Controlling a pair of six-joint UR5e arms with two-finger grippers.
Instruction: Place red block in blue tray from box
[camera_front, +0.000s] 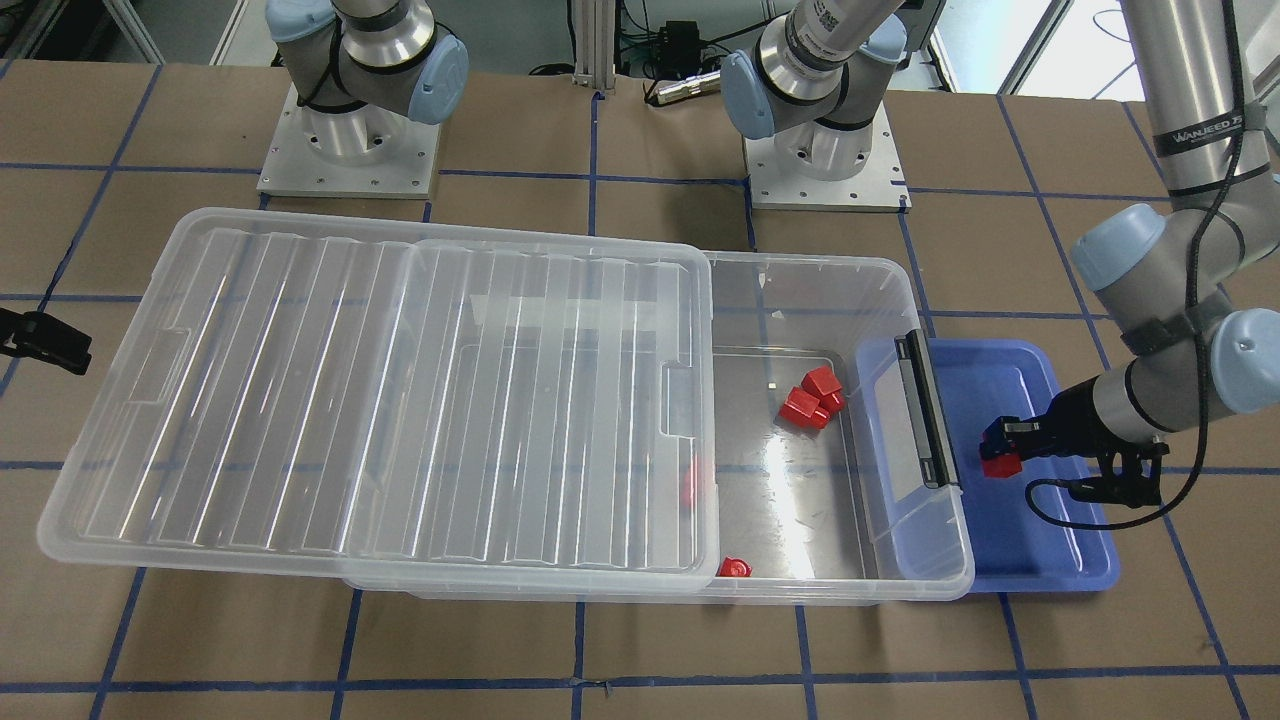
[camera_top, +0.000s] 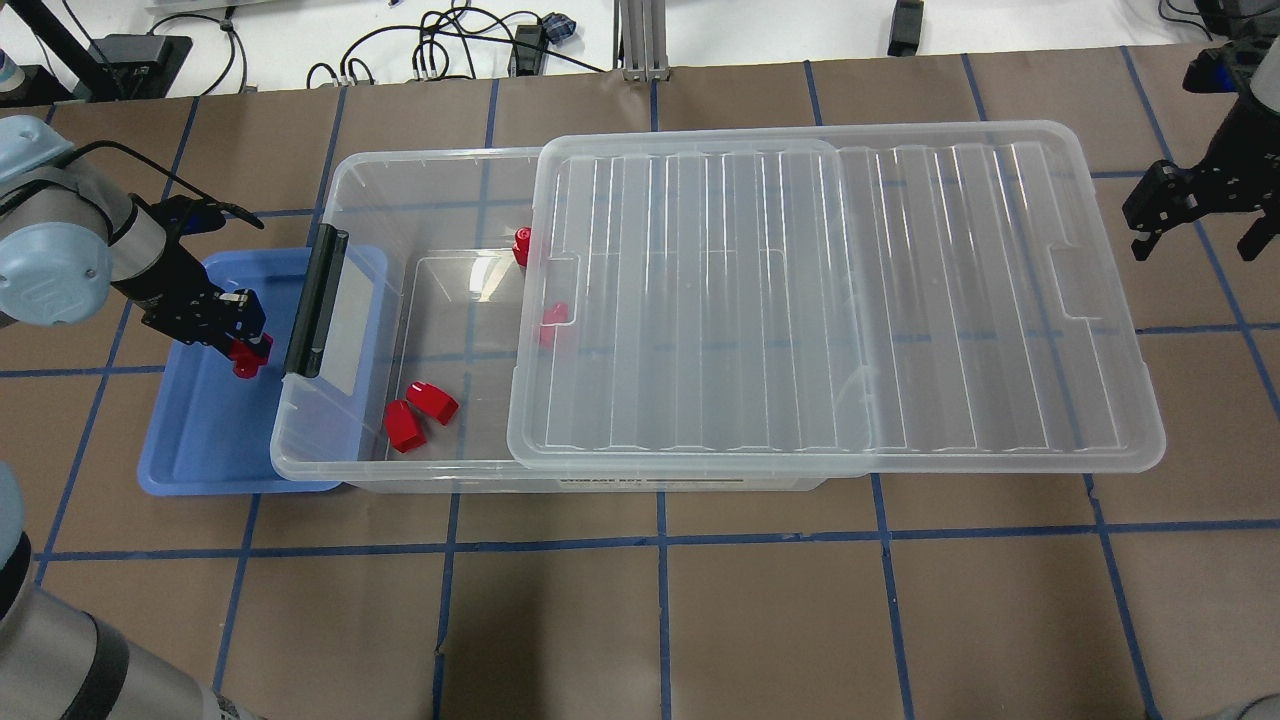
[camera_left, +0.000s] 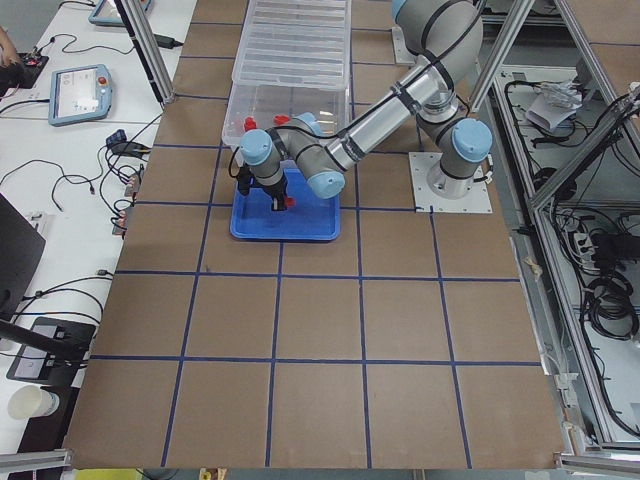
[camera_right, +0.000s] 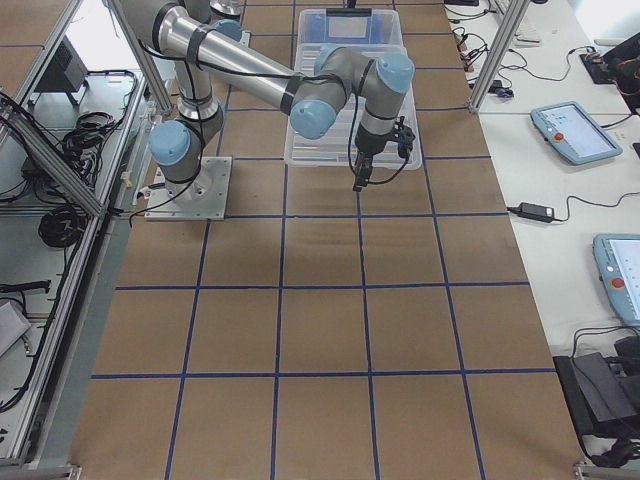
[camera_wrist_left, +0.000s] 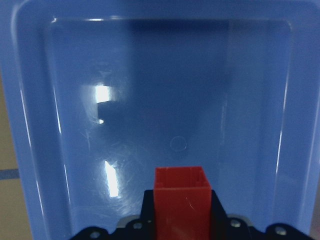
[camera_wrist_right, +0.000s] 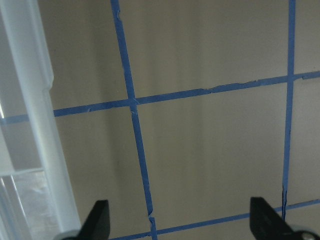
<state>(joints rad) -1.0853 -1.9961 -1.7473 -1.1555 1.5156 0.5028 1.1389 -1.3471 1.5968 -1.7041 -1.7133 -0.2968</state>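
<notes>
Your brown table (camera_top: 760, 620) carries a blue tape grid (camera_top: 660, 538). At the overhead view's left, the left gripper (camera_top: 243, 342) clamps the red block (camera_top: 246, 360) over the blue tray (camera_top: 190, 450). The right gripper (camera_top: 1195, 240) gapes empty.

That lid (camera_top: 840, 300) covered most of the box (camera_top: 470, 300), only way in was the gap beside the black handle (camera_top: 316, 300), whose end overhung the blue tray (camera_top: 200, 440).
</notes>
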